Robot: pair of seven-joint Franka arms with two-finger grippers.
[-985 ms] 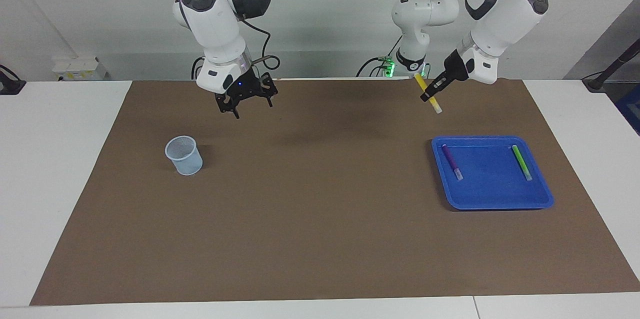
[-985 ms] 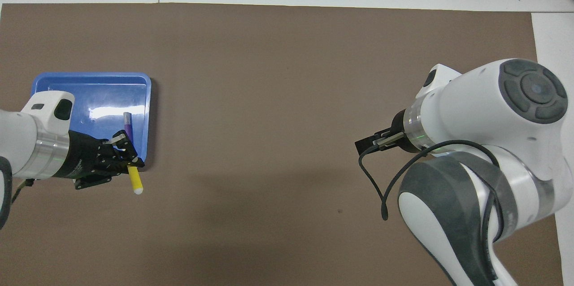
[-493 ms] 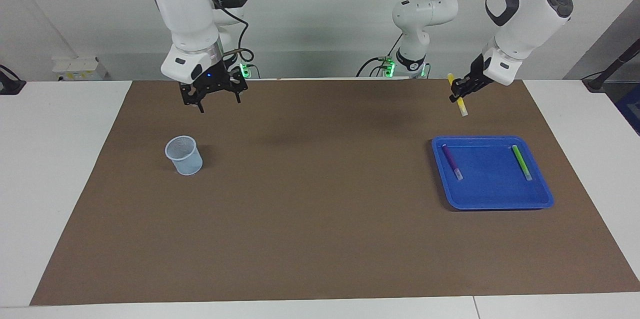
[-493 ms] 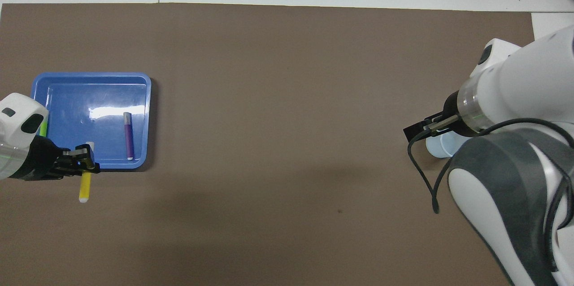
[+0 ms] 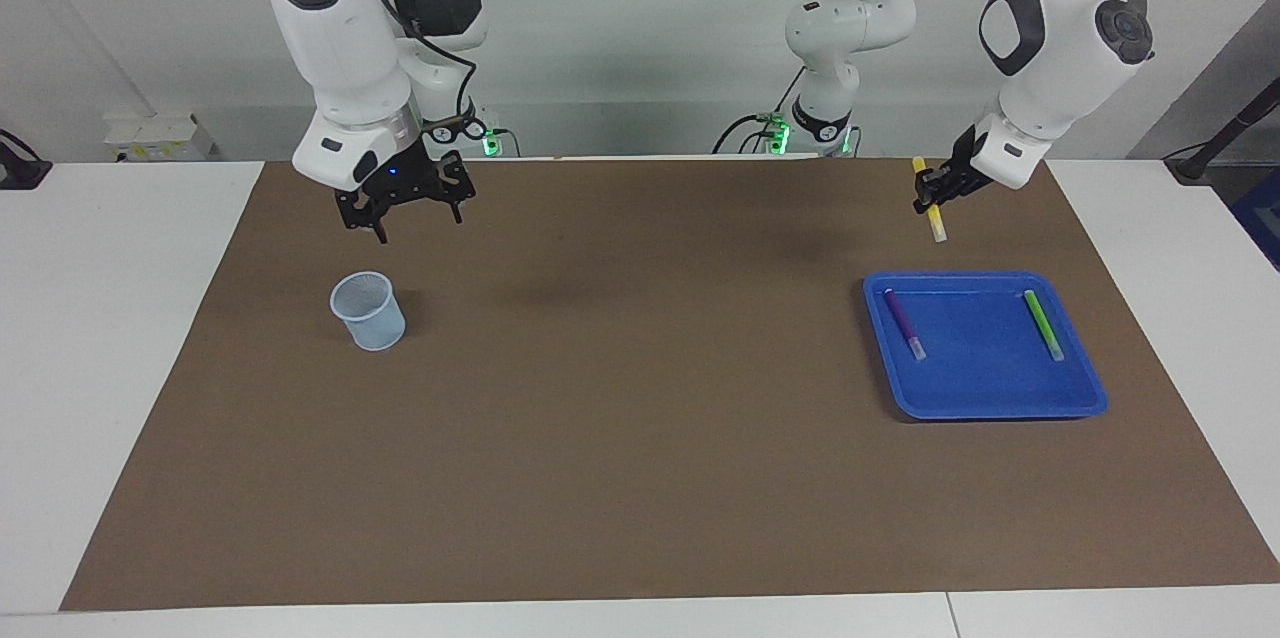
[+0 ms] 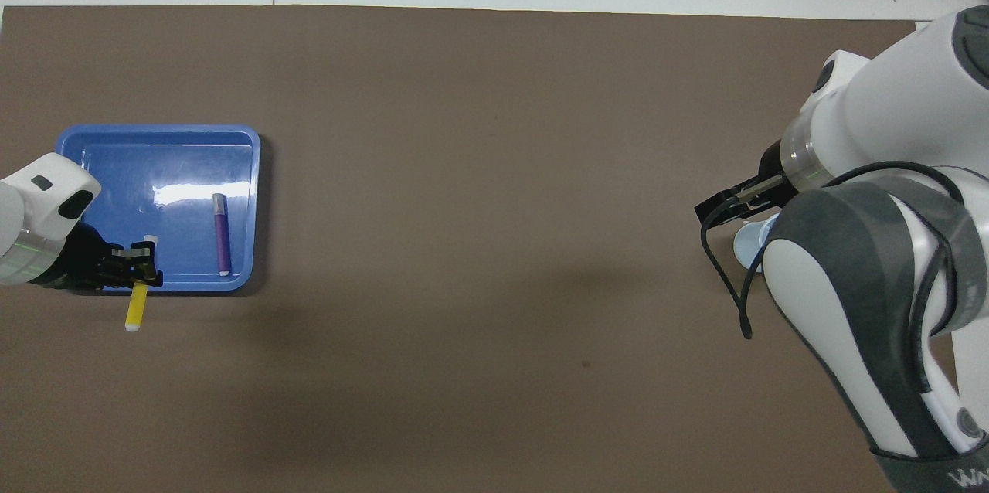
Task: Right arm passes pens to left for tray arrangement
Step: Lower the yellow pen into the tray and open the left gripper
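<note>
My left gripper [image 5: 932,188] is shut on the yellow pen [image 5: 934,215], which hangs tilted, pale tip down, in the air over the mat beside the blue tray's [image 5: 975,363] edge nearest the robots. Inside the tray lie the purple pen [image 5: 903,323] and the green pen [image 5: 1043,325], one along each side. In the overhead view the left gripper [image 6: 143,274] covers the tray's [image 6: 170,161] near rim, the yellow pen [image 6: 137,309] sticks out toward the robots, and the purple pen [image 6: 222,234] shows. My right gripper [image 5: 410,216] hangs open with nothing in it.
A small translucent cup [image 5: 368,310] stands on the brown mat [image 5: 620,398] toward the right arm's end, below the right gripper. In the overhead view the right arm hides most of the cup [image 6: 752,243]. White table borders the mat.
The left gripper carried the yellow pen toward the left arm's end of the table, to the tray's near edge. The right arm swung back toward its own end, over the cup area.
</note>
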